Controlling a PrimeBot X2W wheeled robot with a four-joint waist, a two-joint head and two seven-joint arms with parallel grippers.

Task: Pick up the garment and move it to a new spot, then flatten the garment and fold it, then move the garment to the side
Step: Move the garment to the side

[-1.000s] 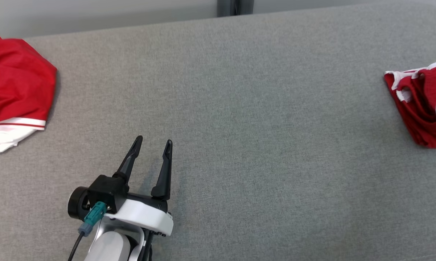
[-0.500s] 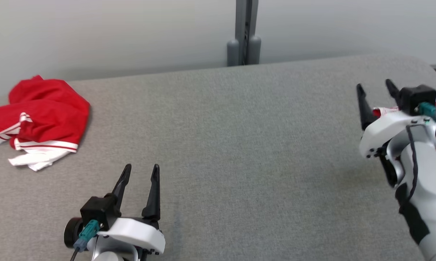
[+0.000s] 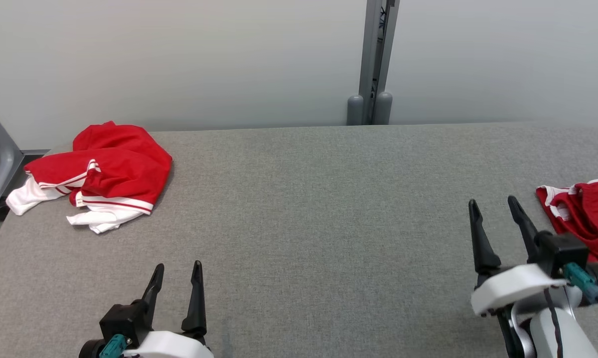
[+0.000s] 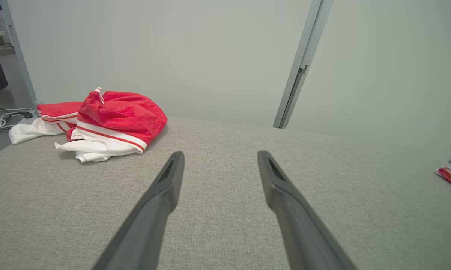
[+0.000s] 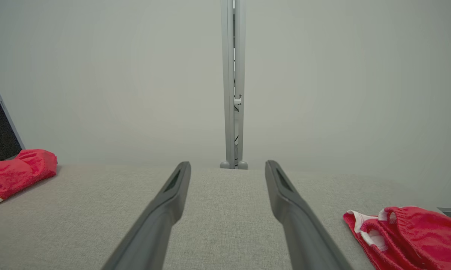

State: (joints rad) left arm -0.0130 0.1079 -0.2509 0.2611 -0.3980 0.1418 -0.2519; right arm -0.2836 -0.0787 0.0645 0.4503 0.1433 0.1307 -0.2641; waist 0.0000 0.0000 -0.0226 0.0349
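Presumably pickup comes next. Head view: left gripper and right gripper hover wide open, empty; the crumpled garment lies far left on the table, a second red garment beside the right gripper. Left wrist view: approach low, pinch a bunched fold (not the loose hem). Right wrist view: fingers clear of the second red garment they overlapped earlier.

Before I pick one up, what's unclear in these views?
- Right red garment: head view's right edge cuts it off, so its extent is unknown.
- Left red-and-white garment: head view, own folds hide its type.
- Its white label: left wrist view, too small to read.
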